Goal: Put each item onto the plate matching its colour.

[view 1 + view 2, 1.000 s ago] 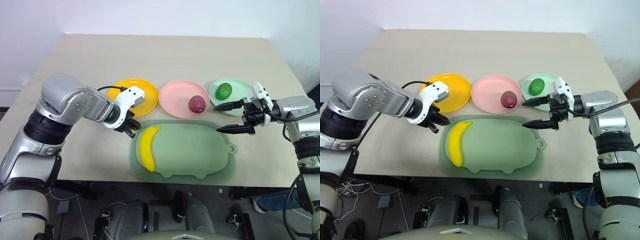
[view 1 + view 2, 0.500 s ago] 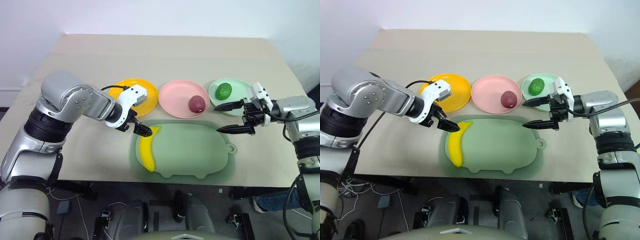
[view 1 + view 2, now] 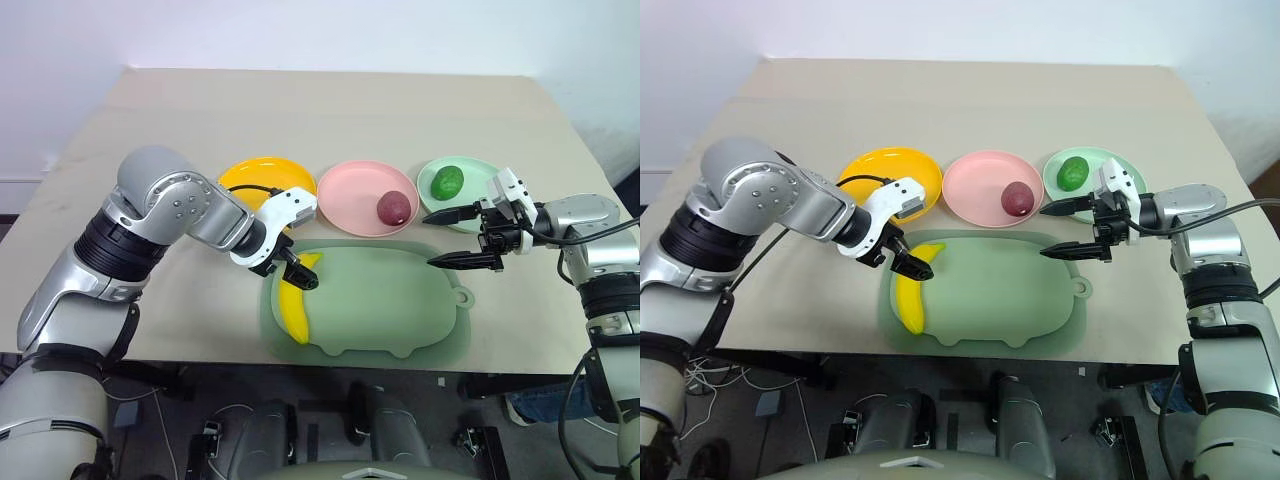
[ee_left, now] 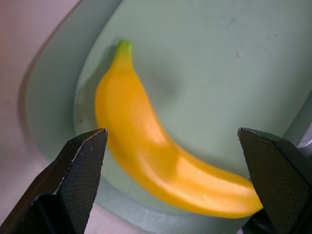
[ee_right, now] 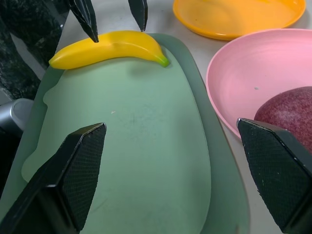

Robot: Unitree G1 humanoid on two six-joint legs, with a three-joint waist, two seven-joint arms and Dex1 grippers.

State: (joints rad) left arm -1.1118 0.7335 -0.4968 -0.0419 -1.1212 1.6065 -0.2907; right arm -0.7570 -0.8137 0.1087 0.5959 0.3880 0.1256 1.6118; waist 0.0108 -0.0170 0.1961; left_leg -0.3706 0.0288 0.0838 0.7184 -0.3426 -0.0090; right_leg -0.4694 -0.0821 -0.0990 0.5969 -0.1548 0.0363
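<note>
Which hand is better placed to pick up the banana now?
The left hand: it hangs open right over the banana on the pig-shaped mat. The right hand, also open, waits at the mat's far side.

The banana looked like smooth, glossy plastic. The pig-shaped mat under it was matt, like soft silicone. The dark red fruit had a fine-grained, rough skin, and the pink plate holding it looked smooth with a dull sheen. The fingers of the left gripper carried a fine cross-hatched texture in matt black. The table was matt beige.
</note>
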